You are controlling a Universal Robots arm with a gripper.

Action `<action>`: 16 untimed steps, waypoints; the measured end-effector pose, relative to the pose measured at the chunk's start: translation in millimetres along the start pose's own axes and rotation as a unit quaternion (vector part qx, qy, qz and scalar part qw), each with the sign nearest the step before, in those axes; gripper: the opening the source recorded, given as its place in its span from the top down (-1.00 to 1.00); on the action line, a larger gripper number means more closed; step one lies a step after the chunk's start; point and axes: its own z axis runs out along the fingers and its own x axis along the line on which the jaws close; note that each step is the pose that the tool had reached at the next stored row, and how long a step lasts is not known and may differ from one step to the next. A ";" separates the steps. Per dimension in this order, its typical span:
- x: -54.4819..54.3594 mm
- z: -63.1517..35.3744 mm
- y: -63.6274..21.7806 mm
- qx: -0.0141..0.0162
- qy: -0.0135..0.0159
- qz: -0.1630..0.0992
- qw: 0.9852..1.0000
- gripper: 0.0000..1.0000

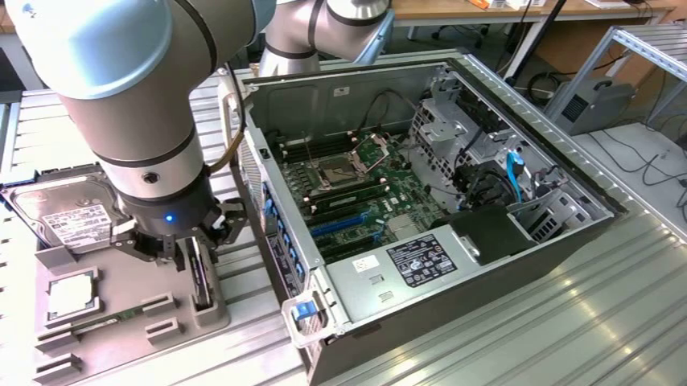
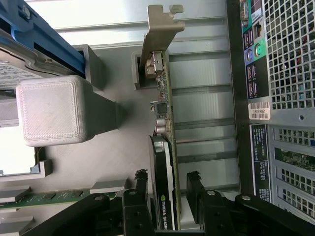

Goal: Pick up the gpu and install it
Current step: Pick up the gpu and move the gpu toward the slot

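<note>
The gpu (image 2: 164, 147) stands on its edge in a slot of the grey holder tray (image 1: 215, 314), its silver end bracket (image 2: 160, 29) pointing away from the wrist. Its black cooler face carries a green-and-white label. In the exterior view the gpu (image 1: 201, 281) is a thin dark card just beside the open computer case (image 1: 355, 289). My gripper (image 2: 167, 176) is lowered over the card, one black fingertip (image 2: 141, 178) on each side of it. A narrow gap still shows between each pad and the card, so the jaws are open around it. My gripper (image 1: 177, 249) hangs low over the tray.
On the tray lie a silver hard drive (image 1: 64, 213), a processor chip (image 1: 70, 296) and a green memory stick (image 1: 121, 314). A grey block (image 2: 51, 110) rises beside the card. The case's motherboard has blue slots (image 1: 346, 221). The case's perforated rear wall (image 2: 290, 54) is close by.
</note>
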 end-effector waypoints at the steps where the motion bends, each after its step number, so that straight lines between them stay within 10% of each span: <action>1: 0.1 0.0 0.0 0.000 0.000 0.000 1.000 0.10; 13: 0.3 0.0 0.0 0.000 0.000 0.000 1.000 0.12; 16: 0.3 0.0 -0.1 0.000 0.000 0.000 1.000 0.45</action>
